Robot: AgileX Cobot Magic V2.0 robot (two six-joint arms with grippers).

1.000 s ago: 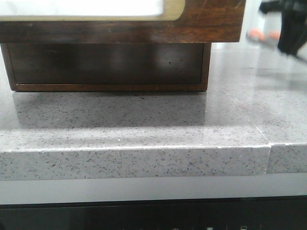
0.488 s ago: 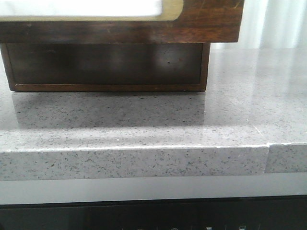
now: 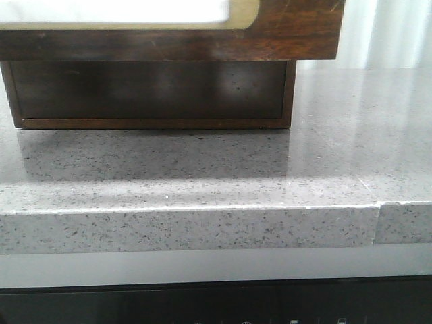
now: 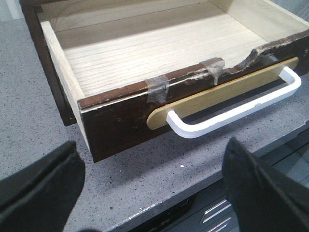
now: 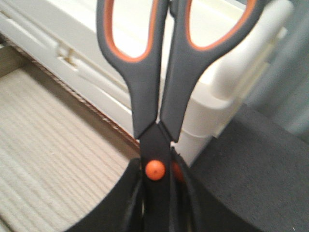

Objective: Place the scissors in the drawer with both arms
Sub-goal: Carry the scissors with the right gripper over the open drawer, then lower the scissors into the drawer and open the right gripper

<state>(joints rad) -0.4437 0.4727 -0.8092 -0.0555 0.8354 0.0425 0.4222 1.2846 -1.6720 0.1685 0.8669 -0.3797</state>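
Observation:
The drawer (image 4: pixel 145 53) stands pulled open, with a pale wood floor that holds nothing, a dark brown scratched front and a white handle (image 4: pixel 231 108). Its front (image 3: pixel 297 30) with the white panel fills the top of the front view. My left gripper (image 4: pixel 152 164) is open and empty over the countertop, just in front of the handle. My right gripper (image 5: pixel 157 193) is shut on the scissors (image 5: pixel 159 87) at the orange pivot, with the orange-lined handles pointing away from it. Pale wood like the drawer floor (image 5: pixel 43 145) lies beneath them. Neither gripper shows in the front view.
The grey speckled countertop (image 3: pixel 202 175) carries the dark brown cabinet (image 3: pixel 148 91) under the drawer. Its front edge (image 4: pixel 159 205) drops to dark panels below. A white moulded frame (image 5: pixel 227 87) stands behind the scissors.
A dark arm with orange spots showed at the top right of the front view one second ago; it has left that view. The cabinet and drawer front have not moved.

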